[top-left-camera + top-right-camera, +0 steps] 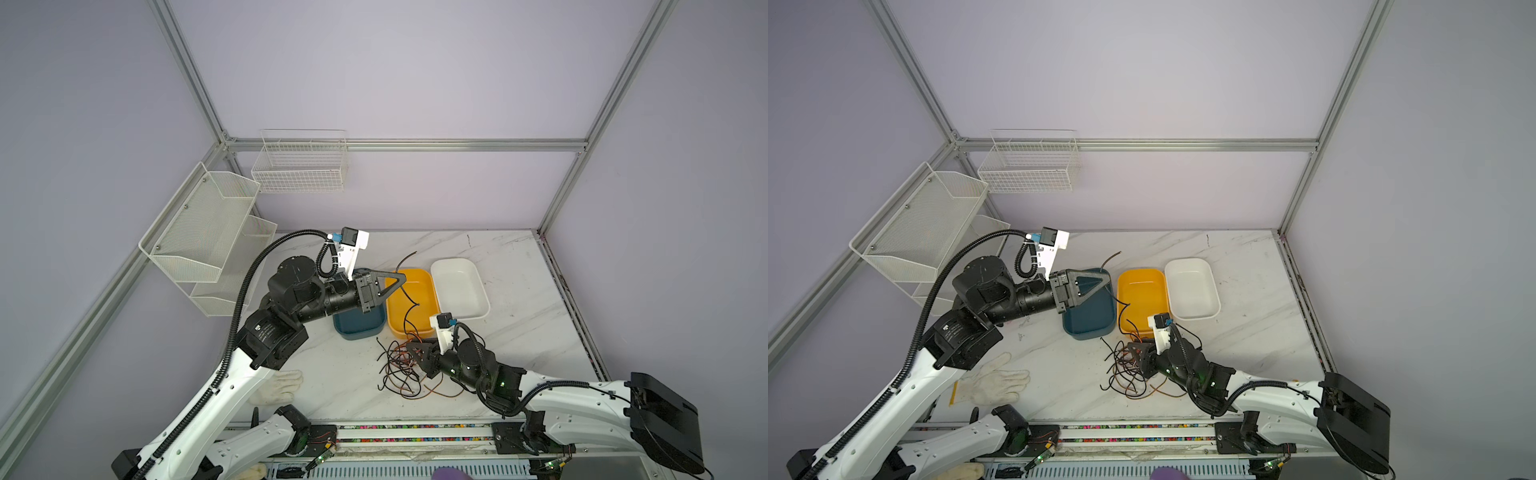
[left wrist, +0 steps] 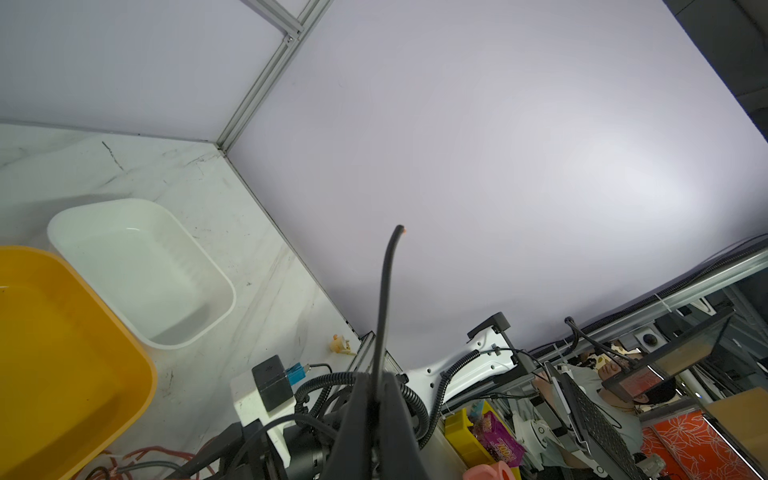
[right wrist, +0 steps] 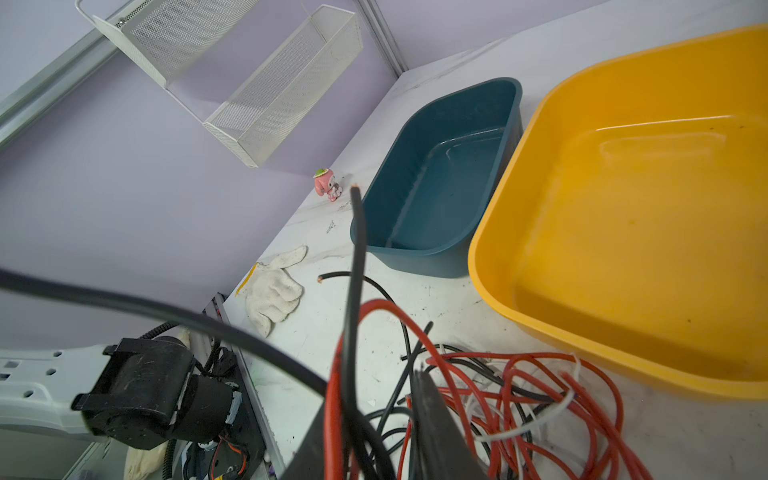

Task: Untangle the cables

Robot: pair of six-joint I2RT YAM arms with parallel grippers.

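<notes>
Two heights: left fingers (image 2: 357,419) pinch black cable (image 2: 384,291) aloft, right fingers (image 3: 432,415) amid cables (image 1: 399,365).

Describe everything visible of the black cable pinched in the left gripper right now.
The black cable is a thin, smooth, rubber-looking strand. The left gripper, shut, pinches it near one end; that short free end sticks out beyond the jaws, gently curved, its cut tip showing a speck of copper colour. The other way it hangs slack, kinked, by the yellow tray, then runs down into the tangle of cables.
</notes>
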